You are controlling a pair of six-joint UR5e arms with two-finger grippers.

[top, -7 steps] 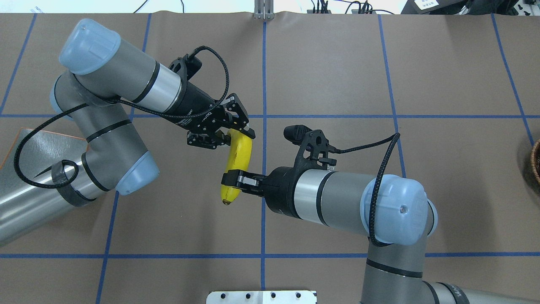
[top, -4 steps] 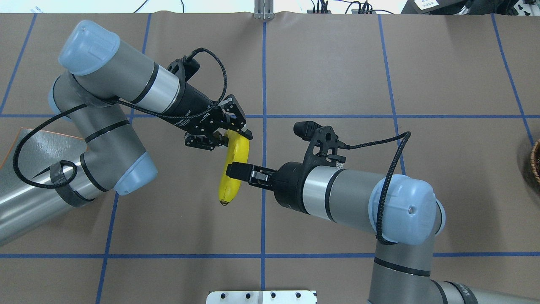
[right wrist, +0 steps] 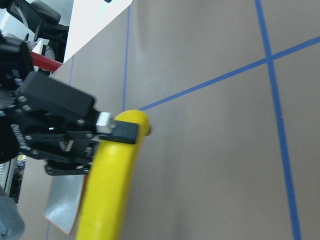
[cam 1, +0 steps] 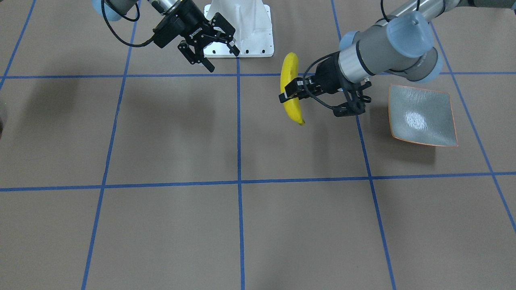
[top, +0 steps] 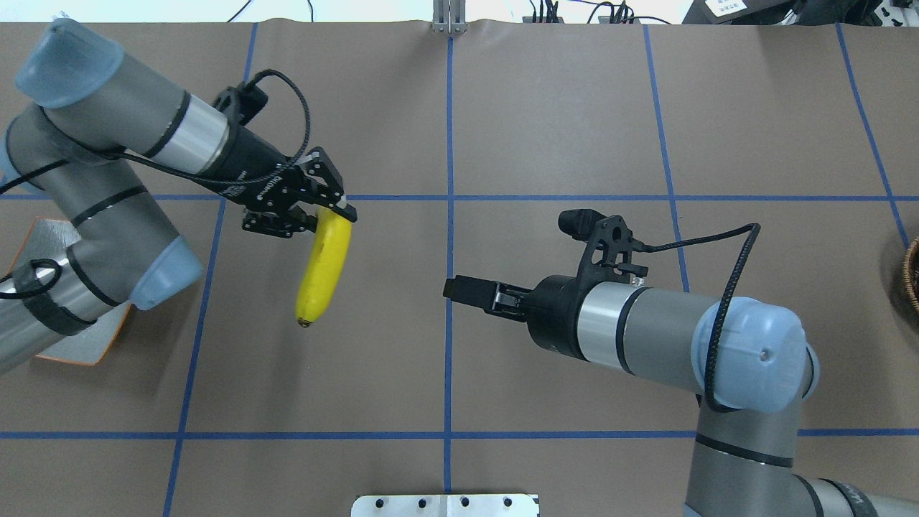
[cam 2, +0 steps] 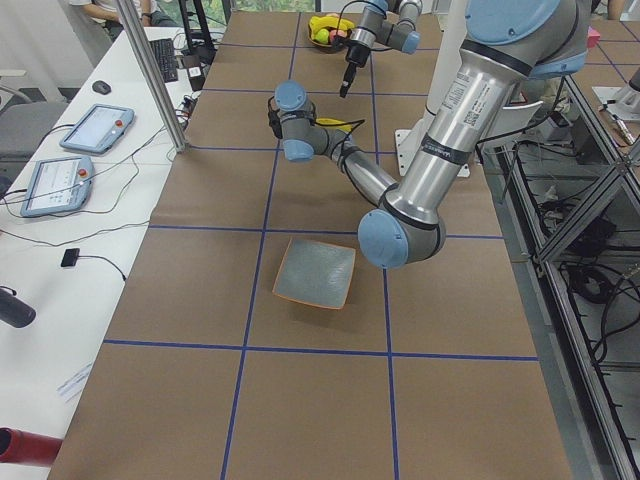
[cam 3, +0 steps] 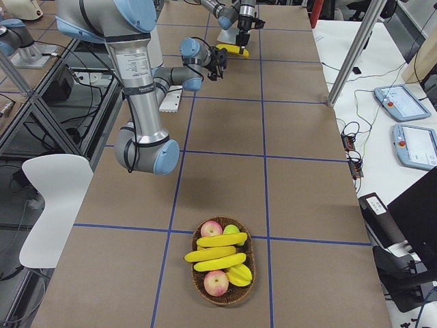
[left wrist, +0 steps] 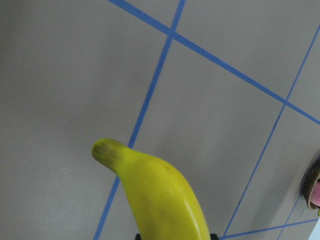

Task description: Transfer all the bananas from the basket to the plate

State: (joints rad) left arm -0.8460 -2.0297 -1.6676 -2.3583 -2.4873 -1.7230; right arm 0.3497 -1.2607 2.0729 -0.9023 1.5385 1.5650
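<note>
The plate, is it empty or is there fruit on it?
The plate is empty: its glossy surface shows bare in the front-facing view, and the banana is clamped in the left pincer, apart from it.

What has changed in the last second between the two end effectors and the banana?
The right end effector let go of the banana, opened and drew back toward the robot's right. The left end effector, still shut on one end of the banana, carried it toward the plate. The banana's orientation and the plate's place stayed the same.
</note>
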